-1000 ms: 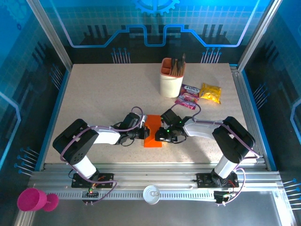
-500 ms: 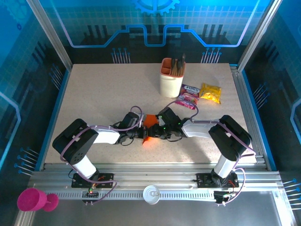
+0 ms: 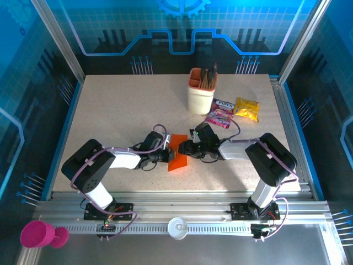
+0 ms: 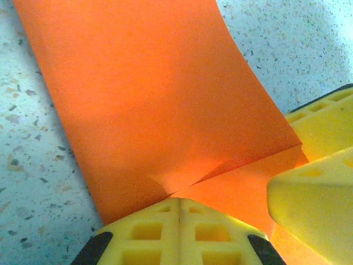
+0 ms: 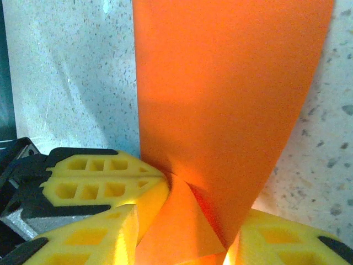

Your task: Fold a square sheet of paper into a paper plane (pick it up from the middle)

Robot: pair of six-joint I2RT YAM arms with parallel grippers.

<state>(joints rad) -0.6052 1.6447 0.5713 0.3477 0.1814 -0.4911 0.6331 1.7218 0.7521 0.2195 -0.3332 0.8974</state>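
Observation:
The square sheet of paper point(image 3: 176, 160) is bright orange and lies creased on the table between both arms. My left gripper point(image 3: 167, 157) is shut on its left edge; in the left wrist view its yellow fingers point(image 4: 179, 221) meet with the sheet point(image 4: 154, 99) pinched between their tips. My right gripper point(image 3: 188, 149) is at the sheet's right edge. In the right wrist view its jaws point(image 5: 185, 243) stand apart, open, with a raised folded flap of the paper point(image 5: 231, 83) between them. The left gripper's shut fingers point(image 5: 105, 182) touch that flap from the left.
A beige-and-orange pen cup point(image 3: 201, 91) stands at the back. A pink snack packet point(image 3: 219, 115) and a yellow one point(image 3: 246, 108) lie to its right. A pink cup point(image 3: 37, 234) sits off the table at the front left.
My right gripper slid left over the paper, then drew back slightly to the right, and its jaws widened a little. The left gripper has kept its hold and place.

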